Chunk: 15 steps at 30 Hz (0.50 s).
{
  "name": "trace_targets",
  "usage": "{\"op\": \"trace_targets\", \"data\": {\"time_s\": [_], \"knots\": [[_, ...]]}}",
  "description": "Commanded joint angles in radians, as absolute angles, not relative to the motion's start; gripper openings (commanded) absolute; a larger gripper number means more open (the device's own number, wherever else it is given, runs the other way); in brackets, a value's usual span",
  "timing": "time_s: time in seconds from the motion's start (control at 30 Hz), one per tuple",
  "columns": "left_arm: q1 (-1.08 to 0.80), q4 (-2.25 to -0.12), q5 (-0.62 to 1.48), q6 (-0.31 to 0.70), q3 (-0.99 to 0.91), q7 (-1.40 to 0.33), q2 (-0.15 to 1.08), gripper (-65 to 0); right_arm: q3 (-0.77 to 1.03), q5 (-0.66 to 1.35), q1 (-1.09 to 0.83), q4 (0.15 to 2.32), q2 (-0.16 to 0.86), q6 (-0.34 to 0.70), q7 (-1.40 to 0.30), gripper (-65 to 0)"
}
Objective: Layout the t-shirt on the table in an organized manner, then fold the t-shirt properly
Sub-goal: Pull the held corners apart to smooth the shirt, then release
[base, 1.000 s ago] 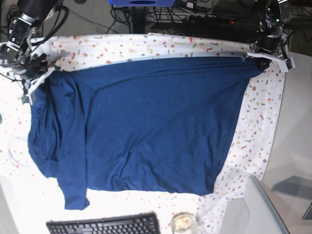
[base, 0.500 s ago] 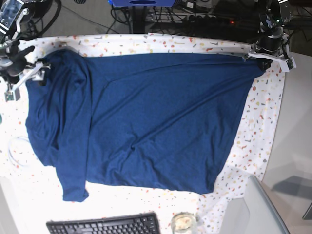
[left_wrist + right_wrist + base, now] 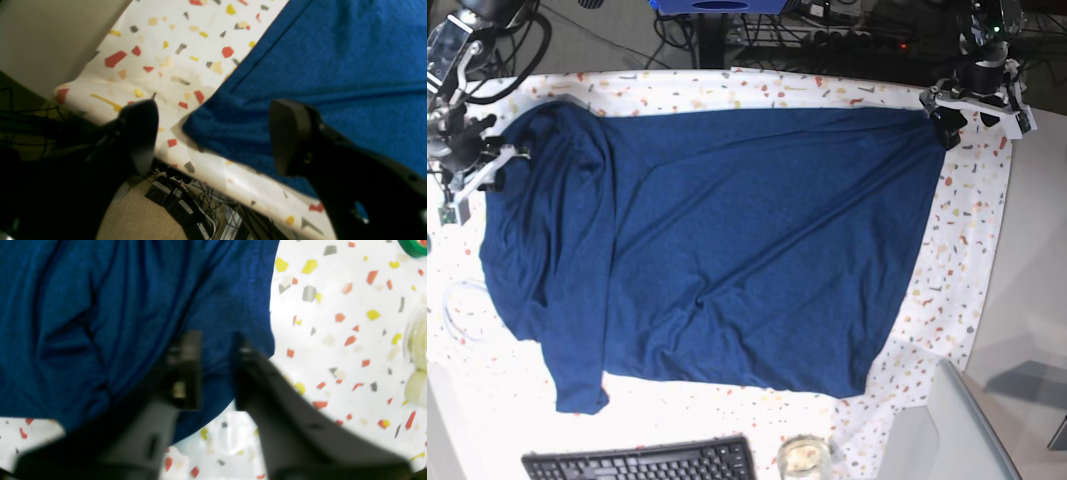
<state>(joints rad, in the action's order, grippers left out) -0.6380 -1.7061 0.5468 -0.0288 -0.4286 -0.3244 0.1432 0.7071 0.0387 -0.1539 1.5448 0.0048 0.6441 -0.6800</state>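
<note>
The t-shirt lies spread across the table, mostly flat, with one side bunched in folds near my right arm. My left gripper stands wide apart over the shirt's far corner, holding nothing. My right gripper has its fingers close together over the shirt's edge; I cannot tell whether they pinch the cloth.

The left gripper is seen with jaws spread wide — nothing is held. A corner of the t-shirt lies between them on the speckled table, near its edge.
</note>
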Motion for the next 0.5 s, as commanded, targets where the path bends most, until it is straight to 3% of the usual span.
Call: {"op": "trace_targets", "data": {"time_s": [0.0, 0.13, 0.23, 0.3, 0.43, 0.47], "knots": [[-0.661, -1.744, 0.547, -0.031, -0.446, -0.298, 0.148, -14.3, 0.711, 0.045, -0.136, 1.529, 0.019, 0.644, -0.661, -62.4], [-0.667, -1.811, 0.545, -0.031, -0.507, -0.302, 0.096, -16.8, 0.707, 0.044, -0.097, 1.4, 0.077, 0.644, -0.656, -62.4], [-0.654, -1.828, 0.545, -0.031, -0.532, -0.302, 0.093, -23.4, 0.713, 0.044, -0.061, 1.291, 0.122, 0.644, -0.656, -62.4], [-0.639, -1.827, 0.545, -0.031, -0.538, -0.302, 0.093, -32.4, 0.713, 0.044, -0.053, 1.248, 0.143, 0.642, -0.656, -62.4], [-0.631, -1.819, 0.541, -0.031, -0.539, -0.302, 0.094, -61.2, 0.713, 0.044, -0.064, 1.241, 0.159, 0.642, -0.656, -62.6], [-0.631, -1.819, 0.541, -0.031, -0.539, -0.302, 0.094, -65.0, 0.713, 0.044, -0.071, 1.241, 0.16, 0.642, -0.656, -62.6]]}}
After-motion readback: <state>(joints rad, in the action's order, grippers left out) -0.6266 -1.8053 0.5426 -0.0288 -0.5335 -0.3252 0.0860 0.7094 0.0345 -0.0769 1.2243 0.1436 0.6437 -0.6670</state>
